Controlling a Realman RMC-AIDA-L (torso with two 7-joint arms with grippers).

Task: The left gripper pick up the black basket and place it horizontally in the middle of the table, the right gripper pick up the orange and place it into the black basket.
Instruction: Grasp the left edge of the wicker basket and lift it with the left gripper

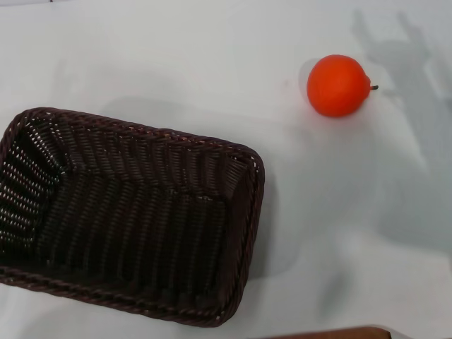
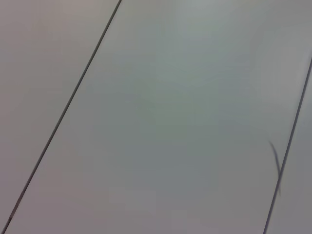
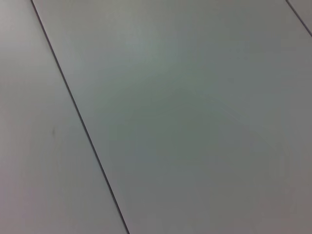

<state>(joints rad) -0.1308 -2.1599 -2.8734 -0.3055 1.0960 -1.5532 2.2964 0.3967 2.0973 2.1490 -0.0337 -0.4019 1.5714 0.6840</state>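
The black basket [image 1: 127, 219] is a large dark woven wicker basket. It lies on the white table [image 1: 212, 63] at the left and near side, slightly turned, and it is empty. The orange [image 1: 337, 85] sits on the table at the far right, apart from the basket, with its small dark stem pointing right. Neither gripper shows in any view. Both wrist views show only plain grey panels with thin dark seams.
A shadow of an arm [image 1: 402, 63] falls on the table to the right of the orange. A brown strip [image 1: 332, 333] shows at the near edge.
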